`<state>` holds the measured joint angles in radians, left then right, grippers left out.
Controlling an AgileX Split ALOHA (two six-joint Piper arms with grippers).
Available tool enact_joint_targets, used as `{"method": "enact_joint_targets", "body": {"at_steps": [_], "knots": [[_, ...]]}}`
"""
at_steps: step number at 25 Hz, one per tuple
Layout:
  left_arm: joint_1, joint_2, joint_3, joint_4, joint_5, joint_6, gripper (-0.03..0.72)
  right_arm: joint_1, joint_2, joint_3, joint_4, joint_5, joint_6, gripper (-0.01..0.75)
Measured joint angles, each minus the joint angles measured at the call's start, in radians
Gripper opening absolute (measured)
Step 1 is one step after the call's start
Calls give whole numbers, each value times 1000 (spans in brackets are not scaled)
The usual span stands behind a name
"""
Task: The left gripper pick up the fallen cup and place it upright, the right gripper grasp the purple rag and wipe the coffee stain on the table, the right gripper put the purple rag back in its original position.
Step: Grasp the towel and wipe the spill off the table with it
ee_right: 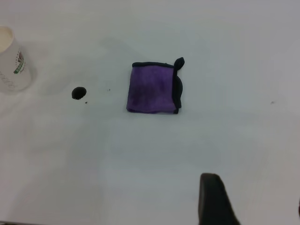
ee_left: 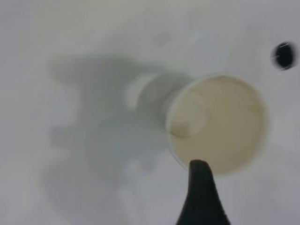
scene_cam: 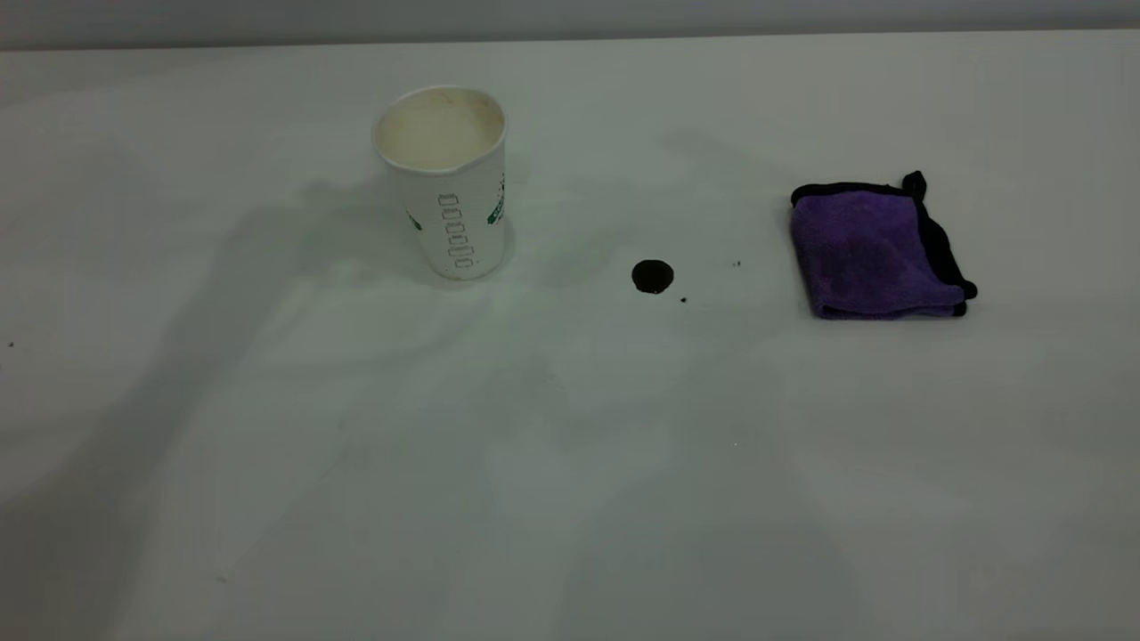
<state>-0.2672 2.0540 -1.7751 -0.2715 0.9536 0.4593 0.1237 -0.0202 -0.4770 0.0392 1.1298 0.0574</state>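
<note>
Tabletop (scene_cam: pixel 570 499), white, bare along near edge. Toward far edge, in a row: upright cup (scene_cam: pixel 443 182) left of centre, coffee stain (scene_cam: pixel 652 276) mid-table, purple rag (scene_cam: pixel 877 251) folded flat toward right edge. Left gripper (ee_left: pixel 201 197) above cup, right gripper (ee_right: pixel 213 199) high above rag; left jaws open, right jaws part open.

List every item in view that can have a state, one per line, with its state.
cup: upright on the table, open end up, empty inside.
coffee stain: unwiped, a dark blot between the cup and the rag.
purple rag: folded, lying flat, untouched.
table: white, marked by the stain and a few tiny specks.
left gripper: above the cup, holding nothing.
right gripper: above the table, apart from the rag.
</note>
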Motion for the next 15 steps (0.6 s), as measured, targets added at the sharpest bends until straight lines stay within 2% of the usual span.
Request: {"method": "enact_joint_targets", "body": {"at_steps": [6,12,15], "knots": [[-1,-283,0,3,204,-111,569,0,0,0,0,0,0,466],[-2,-502,31,11,217,-190,542,0,0,0,0,0,0,466],[-3,-648,150,14,217,-224,536,0,0,0,0,0,0,466]]}}
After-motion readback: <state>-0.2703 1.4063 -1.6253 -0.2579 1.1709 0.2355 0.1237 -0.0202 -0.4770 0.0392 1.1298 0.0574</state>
